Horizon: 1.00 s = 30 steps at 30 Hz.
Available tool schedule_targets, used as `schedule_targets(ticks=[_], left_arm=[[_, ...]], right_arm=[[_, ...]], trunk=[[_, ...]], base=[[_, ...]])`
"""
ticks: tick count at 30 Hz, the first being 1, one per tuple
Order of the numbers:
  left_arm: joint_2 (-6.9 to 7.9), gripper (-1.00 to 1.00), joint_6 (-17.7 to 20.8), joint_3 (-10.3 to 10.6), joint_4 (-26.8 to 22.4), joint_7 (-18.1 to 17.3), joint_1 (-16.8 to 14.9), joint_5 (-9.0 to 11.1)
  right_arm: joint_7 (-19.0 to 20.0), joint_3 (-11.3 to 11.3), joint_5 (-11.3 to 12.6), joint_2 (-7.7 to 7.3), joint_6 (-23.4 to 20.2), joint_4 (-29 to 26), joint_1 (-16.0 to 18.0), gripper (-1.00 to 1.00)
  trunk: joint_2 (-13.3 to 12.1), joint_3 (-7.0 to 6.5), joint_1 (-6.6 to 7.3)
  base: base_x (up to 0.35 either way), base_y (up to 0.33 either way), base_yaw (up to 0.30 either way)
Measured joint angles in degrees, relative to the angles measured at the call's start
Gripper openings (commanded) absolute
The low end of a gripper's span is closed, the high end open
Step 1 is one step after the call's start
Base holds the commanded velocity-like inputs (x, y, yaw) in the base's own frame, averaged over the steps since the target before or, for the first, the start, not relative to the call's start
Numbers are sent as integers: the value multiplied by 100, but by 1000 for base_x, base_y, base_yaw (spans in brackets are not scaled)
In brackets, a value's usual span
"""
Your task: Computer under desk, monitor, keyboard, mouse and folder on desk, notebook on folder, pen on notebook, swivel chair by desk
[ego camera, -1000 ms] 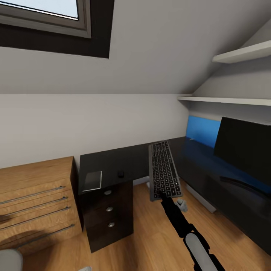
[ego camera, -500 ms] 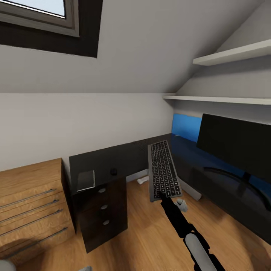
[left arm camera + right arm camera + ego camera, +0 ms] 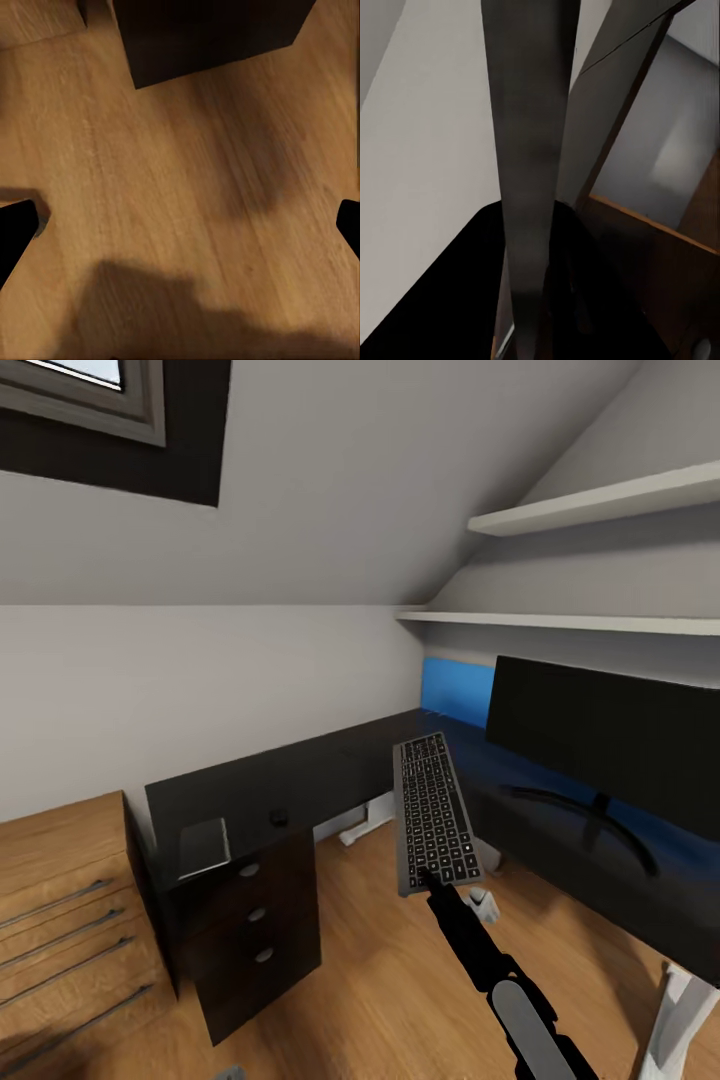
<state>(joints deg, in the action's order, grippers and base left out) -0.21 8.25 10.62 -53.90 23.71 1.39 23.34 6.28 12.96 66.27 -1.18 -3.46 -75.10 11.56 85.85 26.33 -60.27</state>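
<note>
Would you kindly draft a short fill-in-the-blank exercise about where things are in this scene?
1. The right gripper holds the ____ by one short end.
2. The monitor stands on the ____.
3. The mouse lies on the desk's wing above the ____ unit.
4. Beside the mouse lies the grey ____.

Missing words: keyboard; desk; drawer; notebook.

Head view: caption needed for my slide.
Right hand carries the keyboard toward the desk, monitor already standing there.

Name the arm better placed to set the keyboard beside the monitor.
Right. Its hand already holds the keyboard out toward the desk, close to the monitor; the left hand is open, pointing at bare floor.
</note>
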Motion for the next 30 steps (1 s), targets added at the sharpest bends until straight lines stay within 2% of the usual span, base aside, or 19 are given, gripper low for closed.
schedule_targets(ticks=[8,16,30], left_arm=[[-7,100,4,1,1,0,0,3],[-1,100,-1,-1,0,0,0,4],[-8,100,1,1,3,0,0,4]], right_arm=[[-1,1,-10,5,-1,-1,0,-100],[0,7,-168,12,0,5,0,-100],[-1,9,-178,7,0,5,0,-100]], trunk=[[0,22,1],[0,43,-1],[0,81,1]], base=[[-10,16,-264],[-80,80,-264],[-16,15,-265]])
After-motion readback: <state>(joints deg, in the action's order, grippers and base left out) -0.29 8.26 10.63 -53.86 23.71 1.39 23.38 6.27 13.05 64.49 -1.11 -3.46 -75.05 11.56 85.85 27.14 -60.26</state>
